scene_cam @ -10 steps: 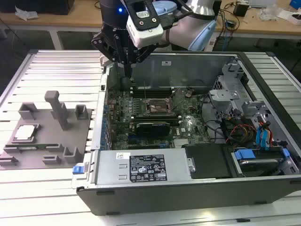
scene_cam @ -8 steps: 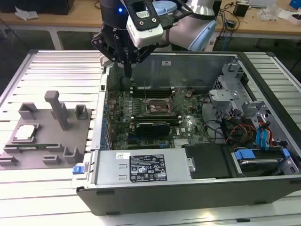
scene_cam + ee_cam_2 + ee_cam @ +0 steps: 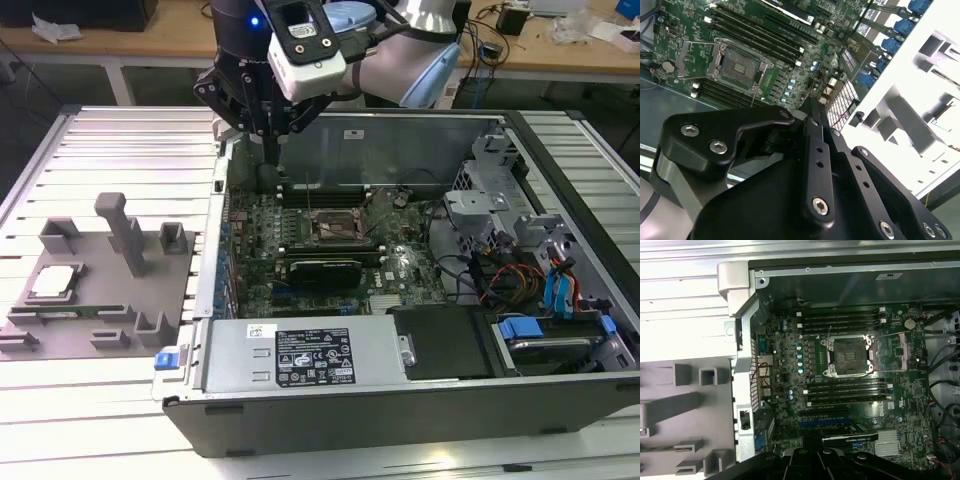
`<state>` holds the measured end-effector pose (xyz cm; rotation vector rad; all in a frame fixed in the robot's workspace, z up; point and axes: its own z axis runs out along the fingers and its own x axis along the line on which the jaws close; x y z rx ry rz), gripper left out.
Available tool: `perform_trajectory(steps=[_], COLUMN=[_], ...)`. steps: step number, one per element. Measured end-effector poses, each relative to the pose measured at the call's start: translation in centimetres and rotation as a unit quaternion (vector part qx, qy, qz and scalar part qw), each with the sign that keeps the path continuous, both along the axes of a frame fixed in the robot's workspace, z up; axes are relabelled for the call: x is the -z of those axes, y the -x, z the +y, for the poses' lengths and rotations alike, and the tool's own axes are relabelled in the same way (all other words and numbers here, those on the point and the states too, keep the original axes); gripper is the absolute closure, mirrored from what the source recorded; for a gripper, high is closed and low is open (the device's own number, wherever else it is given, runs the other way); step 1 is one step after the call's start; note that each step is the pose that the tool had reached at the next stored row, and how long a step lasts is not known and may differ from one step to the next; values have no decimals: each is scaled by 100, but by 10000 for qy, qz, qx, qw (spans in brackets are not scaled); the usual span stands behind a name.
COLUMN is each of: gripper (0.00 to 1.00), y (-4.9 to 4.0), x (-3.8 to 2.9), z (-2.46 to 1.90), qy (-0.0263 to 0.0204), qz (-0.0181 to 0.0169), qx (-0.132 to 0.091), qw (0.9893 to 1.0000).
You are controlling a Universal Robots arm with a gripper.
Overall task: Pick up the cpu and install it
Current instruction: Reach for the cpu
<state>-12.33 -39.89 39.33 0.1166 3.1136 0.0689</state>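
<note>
Found the pincer poised above the computer case, over the motherboard near the case wall that faces the grey tray. In the second wrist view, read that pincer as drawn together, with nothing clamped. Located the socket inside the case, mid-board, dark centre exposed, near the pincer but lower and apart from it. Located the cpu outside the case, to the exterior view's left of it, lying flat on the grey tray, well apart from the pincer and just beside a green memory stick. Judged the pick not yet begun.

Judged the hazards as follows:
- Collision with the tray's upright posts or the case wall, caused by a low traverse.
- Slip or tilt of the thin flat chip, caused by an off-centre grip.
- Bent socket contacts, caused by a crooked or wrongly turned seating.
</note>
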Motion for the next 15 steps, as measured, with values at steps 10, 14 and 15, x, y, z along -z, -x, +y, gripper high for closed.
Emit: perform_trajectory(steps=[10, 14, 15], gripper=[89, 89, 89], y=[138, 184, 193], x=[0, 0, 0], z=[0, 1, 0], qy=[0, 0, 0], qz=[0, 0, 0], qx=[0, 0, 0], qw=[10000, 10000, 10000])
